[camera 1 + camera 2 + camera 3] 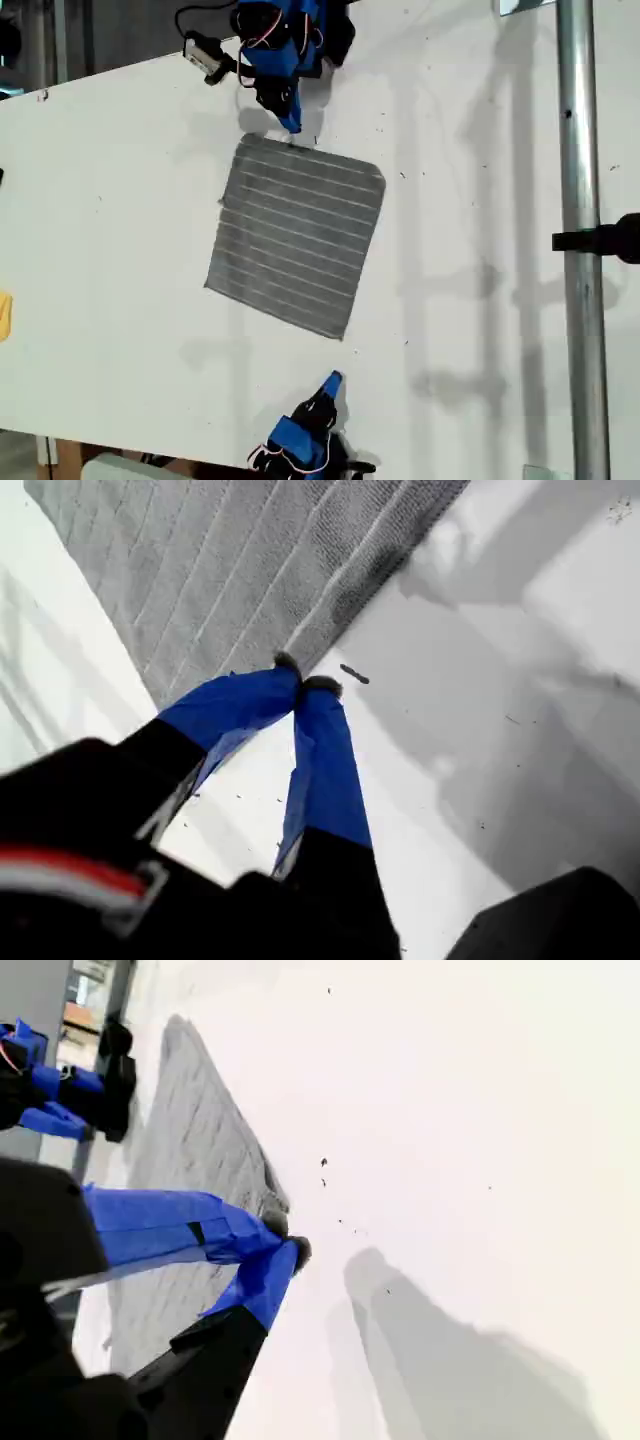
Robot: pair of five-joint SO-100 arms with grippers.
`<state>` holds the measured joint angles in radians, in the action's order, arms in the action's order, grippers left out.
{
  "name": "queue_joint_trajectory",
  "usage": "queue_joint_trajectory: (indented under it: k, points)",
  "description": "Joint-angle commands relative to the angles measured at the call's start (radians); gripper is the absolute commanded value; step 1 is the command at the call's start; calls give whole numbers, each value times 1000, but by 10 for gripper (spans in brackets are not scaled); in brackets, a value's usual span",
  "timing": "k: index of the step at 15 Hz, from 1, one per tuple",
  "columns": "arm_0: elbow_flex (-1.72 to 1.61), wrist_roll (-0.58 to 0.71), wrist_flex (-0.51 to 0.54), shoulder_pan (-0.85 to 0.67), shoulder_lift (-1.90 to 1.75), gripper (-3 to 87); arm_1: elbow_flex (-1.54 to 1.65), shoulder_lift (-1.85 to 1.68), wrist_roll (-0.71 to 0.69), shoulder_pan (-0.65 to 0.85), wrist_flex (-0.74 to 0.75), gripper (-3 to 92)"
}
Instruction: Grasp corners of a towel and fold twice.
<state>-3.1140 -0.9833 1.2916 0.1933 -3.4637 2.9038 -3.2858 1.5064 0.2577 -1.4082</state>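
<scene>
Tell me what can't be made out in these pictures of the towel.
- Whether my first gripper pinches the towel edge: its jaws cover the spot in the first wrist view, too small in the exterior view.
- The towel corner by my second gripper: hidden behind its jaws in the second wrist view.
- The yellow object: cut off by the exterior view's left edge.

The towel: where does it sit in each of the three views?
Exterior view: the towel lies flat mid-table, between the two arms.
First wrist view: it fills the area beyond my first gripper, whose tips are at its edge.
Second wrist view: a grey strip behind my second gripper.
Shared landmark: its pale stripes.
</scene>
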Motion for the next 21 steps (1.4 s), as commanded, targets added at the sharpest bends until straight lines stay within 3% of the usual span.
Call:
queue_joint_trajectory:
  k: [1,3,5,8,12,18,21]
  points:
    - [-6,-606,0,-71,-6,-24,-11,-2,-14,-9,-8,8]
    - [-6,-847,0,-123,-6,-24,-11,-2,-14,-9,-8,8]
    - [-6,-673,2,-141,-6,-26,-11,-2,-14,-9,-8,8]
    - [-2,-907,-3,-58,-6,7,-11,-2,-14,-9,-8,8]
    - [26,-838,-150,-29,-6,-27,-11,-2,-14,-9,-8,8]
    - [155,-755,-81,-104,11,-28,-11,-2,-14,-11,-8,8]
    - [173,-752,-140,-118,107,-29,-11,-2,-14,-11,-8,8]
